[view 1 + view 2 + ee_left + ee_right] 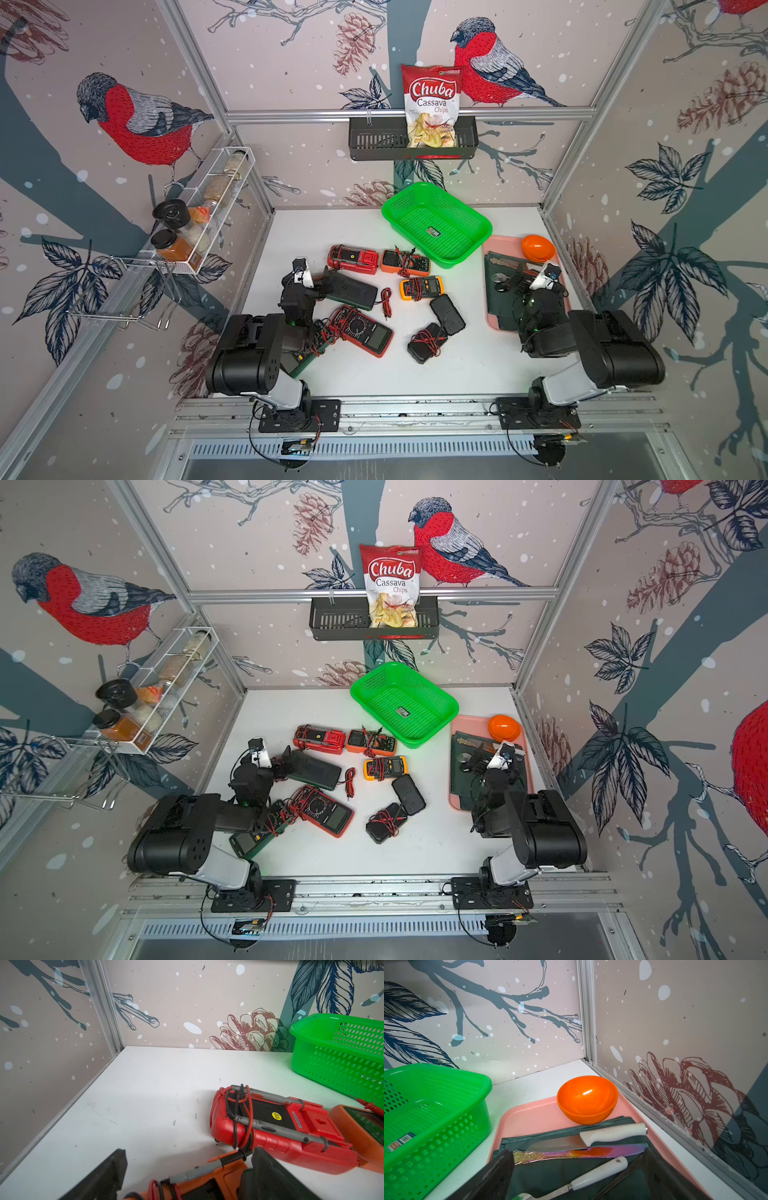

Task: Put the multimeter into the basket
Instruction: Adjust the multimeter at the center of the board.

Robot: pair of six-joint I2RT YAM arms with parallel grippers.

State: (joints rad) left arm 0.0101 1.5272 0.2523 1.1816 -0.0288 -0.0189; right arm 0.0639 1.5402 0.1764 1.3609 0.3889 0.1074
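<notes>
The green basket (415, 216) (386, 696) stands empty at the back of the table, also in the wrist views (336, 1057) (436, 1118). Several multimeters lie in front of it, among them a red one (353, 259) (280, 1126), an orange one (405, 262) and a yellow one (421, 287). My left gripper (326, 281) (190, 1149) is open, low over the near end of a face-down multimeter (353, 291) (207, 1180) with wrapped leads. The fingers are above it, not around it. My right gripper (513, 282) (577, 1152) hangs open over the tray's cloth.
A pink tray (498, 245) at the right holds an orange bowl (538, 248), a dark cloth and knives (591, 1138). More multimeters (361, 330) (447, 313) lie mid-table. A black wall rack (374, 141) holds a chips bag. A white wire rack (199, 216) hangs at the left.
</notes>
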